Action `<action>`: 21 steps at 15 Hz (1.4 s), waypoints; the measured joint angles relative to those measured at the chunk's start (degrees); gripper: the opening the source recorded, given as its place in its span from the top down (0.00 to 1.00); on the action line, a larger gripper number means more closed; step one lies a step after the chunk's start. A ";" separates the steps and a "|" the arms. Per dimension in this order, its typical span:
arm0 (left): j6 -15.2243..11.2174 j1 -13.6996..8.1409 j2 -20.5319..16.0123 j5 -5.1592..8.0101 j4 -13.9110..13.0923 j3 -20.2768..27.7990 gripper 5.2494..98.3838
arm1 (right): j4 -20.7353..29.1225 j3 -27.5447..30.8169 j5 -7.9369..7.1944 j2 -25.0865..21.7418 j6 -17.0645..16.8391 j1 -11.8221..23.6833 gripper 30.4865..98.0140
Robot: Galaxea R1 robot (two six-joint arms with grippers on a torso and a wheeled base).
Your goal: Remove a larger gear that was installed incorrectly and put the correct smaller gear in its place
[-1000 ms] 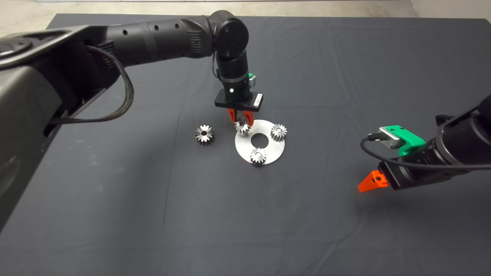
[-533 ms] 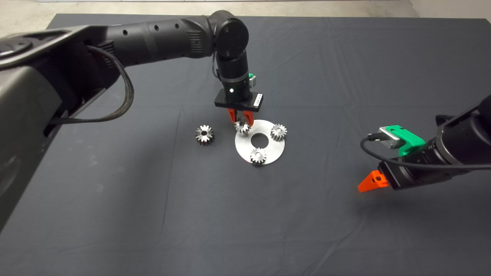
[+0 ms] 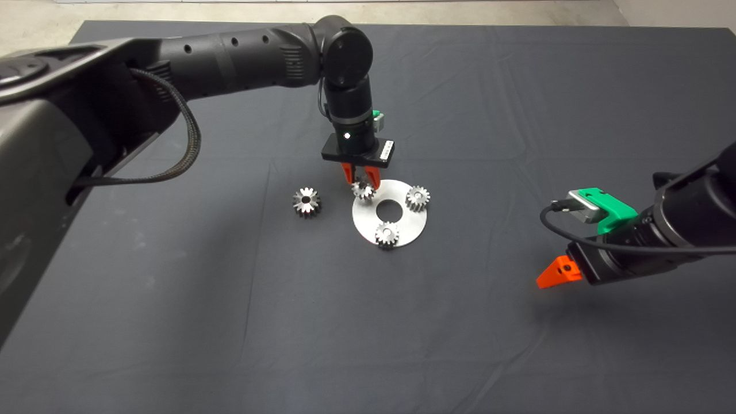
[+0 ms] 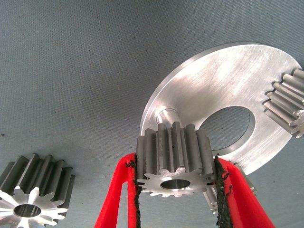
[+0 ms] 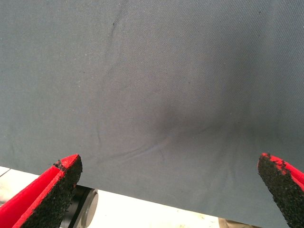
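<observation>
A small, shiny steel toothed gear, the smaller gear (image 4: 173,164), is clamped between the black-padded red fingers (image 4: 114,199) of the left gripper (image 3: 361,179), closed tight on its ridged flanks at the far-left rim of a flat, brushed-metal disc (image 3: 411,233) with a round central hole. A short steel peg (image 4: 167,114) is seen on the disc just beside the held gear; whether the gear is seated on the disc cannot be told. Two matching gears (image 3: 418,198) (image 3: 387,234) are set on the disc's rim. The larger gear (image 3: 306,202), thicker and brighter-faced, is laid on the dark woven mat (image 3: 172,316) covering the table, near the disc's left. The right gripper (image 3: 555,275) is held well apart over bare mat at the right edge, its fingers (image 5: 52,197) spread wide on nothing.
</observation>
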 measured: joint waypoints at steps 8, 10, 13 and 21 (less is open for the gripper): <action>3.89 0.16 -0.02 -0.69 -4.62 -2.80 0.77 | -0.02 0.00 0.22 0.46 0.39 -0.02 0.00; 3.91 0.30 -0.05 -0.72 -4.77 -2.80 0.77 | 0.00 0.00 0.23 0.46 0.39 -0.02 0.00; 3.95 0.46 -0.05 -0.65 -4.88 -2.80 0.77 | -0.02 0.00 0.26 0.46 0.39 -0.02 0.00; 4.14 2.54 -0.02 0.34 -5.77 -2.90 0.76 | -0.02 0.00 0.30 0.43 0.39 -0.02 0.00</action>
